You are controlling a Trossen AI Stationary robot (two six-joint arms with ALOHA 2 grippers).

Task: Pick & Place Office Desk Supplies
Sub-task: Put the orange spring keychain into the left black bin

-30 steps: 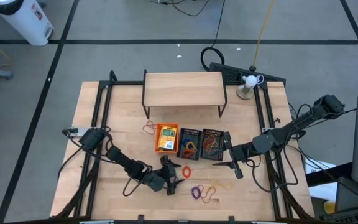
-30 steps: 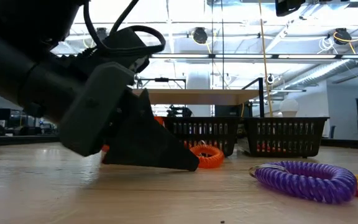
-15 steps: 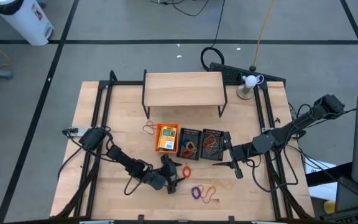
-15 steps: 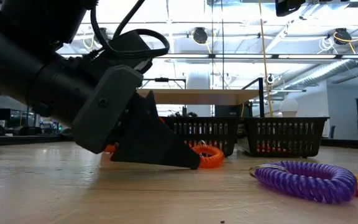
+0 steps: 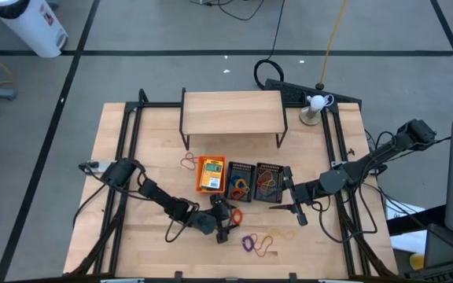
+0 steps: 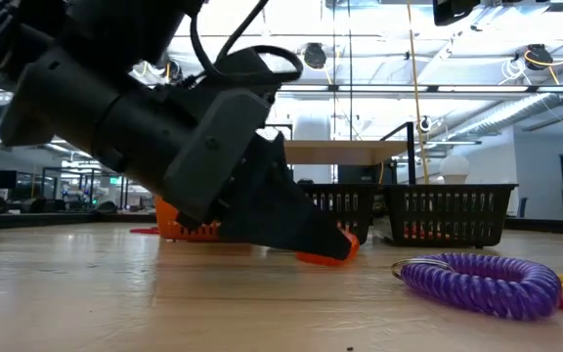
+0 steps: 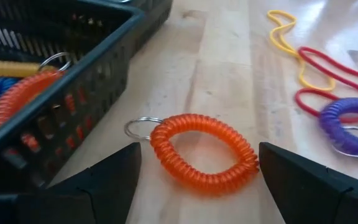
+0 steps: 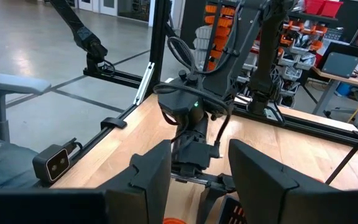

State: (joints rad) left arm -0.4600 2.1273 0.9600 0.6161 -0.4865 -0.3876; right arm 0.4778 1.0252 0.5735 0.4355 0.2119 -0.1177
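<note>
I've got the left end effector (image 7: 194,186) down on the table (image 5: 144,244), fingers spread wide to straddle the orange coil (image 7: 204,152), which lies flat between them, not yet gripped, just beside the mesh tray (image 7: 55,93). The tray wall crowds one finger; the purple coil (image 7: 350,118) side is roomier. The right end effector (image 5: 288,206) waits empty and part-open by the other tray.

clear: bare wood around orange coil (image 7: 204,152) | obstacle: black mesh tray (image 7: 61,93) beside it
</note>
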